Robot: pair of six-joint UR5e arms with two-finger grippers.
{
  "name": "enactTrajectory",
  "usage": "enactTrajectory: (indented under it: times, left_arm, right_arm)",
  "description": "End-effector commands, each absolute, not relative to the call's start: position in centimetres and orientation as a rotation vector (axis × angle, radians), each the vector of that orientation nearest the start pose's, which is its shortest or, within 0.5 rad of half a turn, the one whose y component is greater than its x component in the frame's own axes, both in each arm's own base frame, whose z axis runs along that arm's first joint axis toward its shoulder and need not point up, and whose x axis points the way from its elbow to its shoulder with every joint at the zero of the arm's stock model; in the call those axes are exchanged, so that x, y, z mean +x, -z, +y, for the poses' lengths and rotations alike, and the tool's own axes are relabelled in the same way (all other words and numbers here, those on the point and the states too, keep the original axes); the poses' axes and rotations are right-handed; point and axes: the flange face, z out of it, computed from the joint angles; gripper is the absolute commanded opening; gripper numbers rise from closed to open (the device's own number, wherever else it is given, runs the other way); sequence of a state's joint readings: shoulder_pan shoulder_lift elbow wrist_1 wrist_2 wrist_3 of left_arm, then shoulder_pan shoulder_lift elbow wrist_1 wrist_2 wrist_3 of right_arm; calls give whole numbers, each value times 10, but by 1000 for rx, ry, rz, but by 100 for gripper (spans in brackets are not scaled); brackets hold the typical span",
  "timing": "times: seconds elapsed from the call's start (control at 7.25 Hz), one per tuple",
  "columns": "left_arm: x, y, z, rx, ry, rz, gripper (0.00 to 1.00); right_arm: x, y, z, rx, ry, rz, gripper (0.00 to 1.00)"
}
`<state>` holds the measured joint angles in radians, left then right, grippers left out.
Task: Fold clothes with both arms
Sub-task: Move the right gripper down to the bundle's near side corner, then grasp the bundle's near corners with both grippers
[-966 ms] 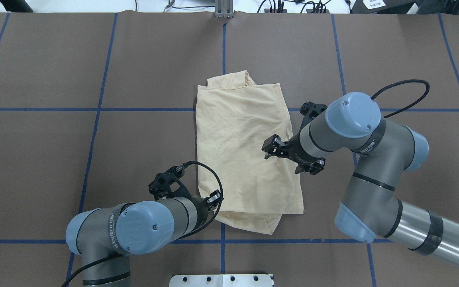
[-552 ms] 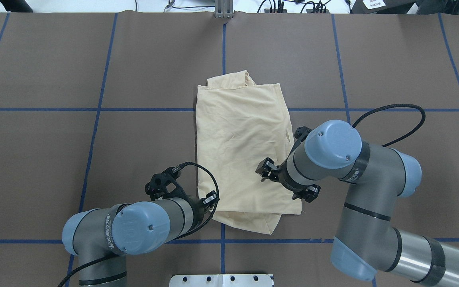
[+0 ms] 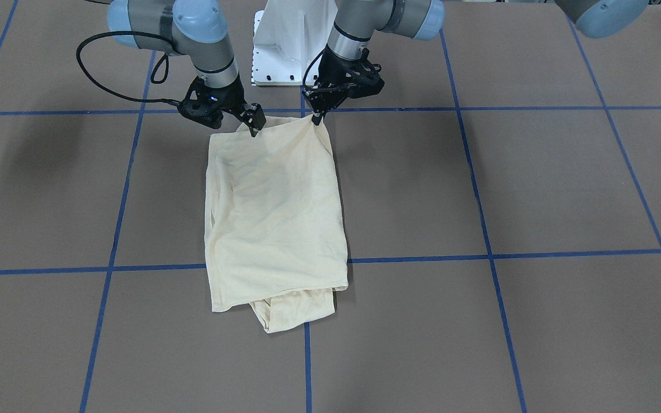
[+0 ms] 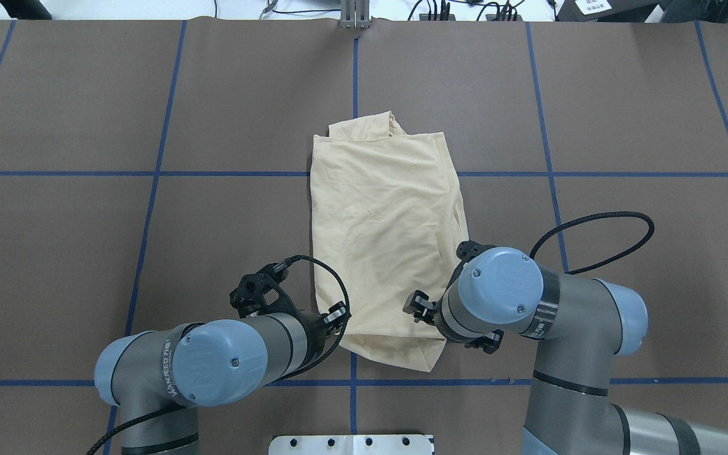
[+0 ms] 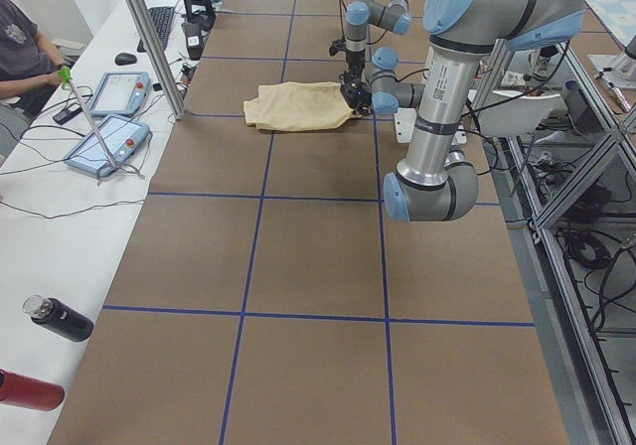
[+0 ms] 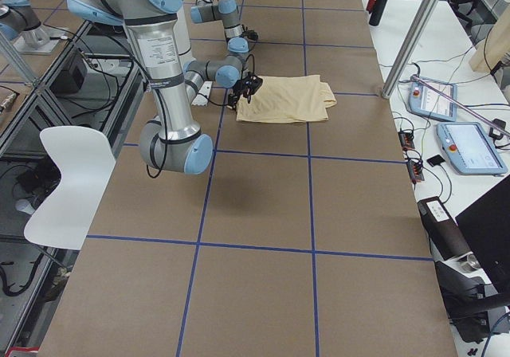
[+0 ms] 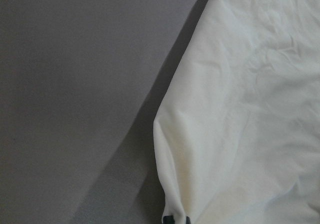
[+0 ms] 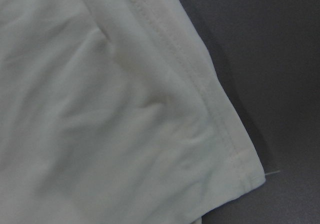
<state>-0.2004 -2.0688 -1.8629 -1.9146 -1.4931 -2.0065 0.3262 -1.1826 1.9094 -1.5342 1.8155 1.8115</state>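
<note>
Lying folded into a long rectangle on the brown, blue-taped worktop [image 3: 479,183], the pale cream-yellow thin-fabric T-shirt [image 3: 273,212] stretches away from both grippers. The black two-finger left gripper [image 3: 315,117] looks pinched onto one near corner. The black two-finger right gripper [image 3: 253,125] sits at the other corner, grip unclear, probably so both can lift that edge together.

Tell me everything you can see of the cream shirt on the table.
The pale cream-yellow shirt of thin fabric lies folded into a long, lightly creased rectangle, flat on the brown table with blue grid lines. A lower layer pokes out at both short ends; no print shows. A stitched hem edges one corner. At the end nearest the robot, the left pincer pinches one corner, and the right pincer meets the other; its grip is unclear.
</note>
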Motion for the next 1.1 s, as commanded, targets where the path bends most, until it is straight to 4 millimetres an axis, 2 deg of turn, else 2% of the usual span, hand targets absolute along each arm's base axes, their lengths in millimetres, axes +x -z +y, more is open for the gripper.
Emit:
enactTrajectory:
  times: [0.0,0.69,0.83,0.97]
  left_arm:
    - [571,-208,-259,-67,608,1155,0]
    - [570,-206,-260,-65,610,1158,0]
    - [570,-206,-260,-64,608,1158,0]
    - [570,-206,-260,-64,608,1158,0]
  right_arm:
    - [-535,-307,-292,-201,-440,-751,100]
    - [-552,-317,-285,-211,-424,-727,97]
    - [-552,-316,-284,-213,-423,-728,90]
    - [-549,-314,-286,-213,-425,-735,72]
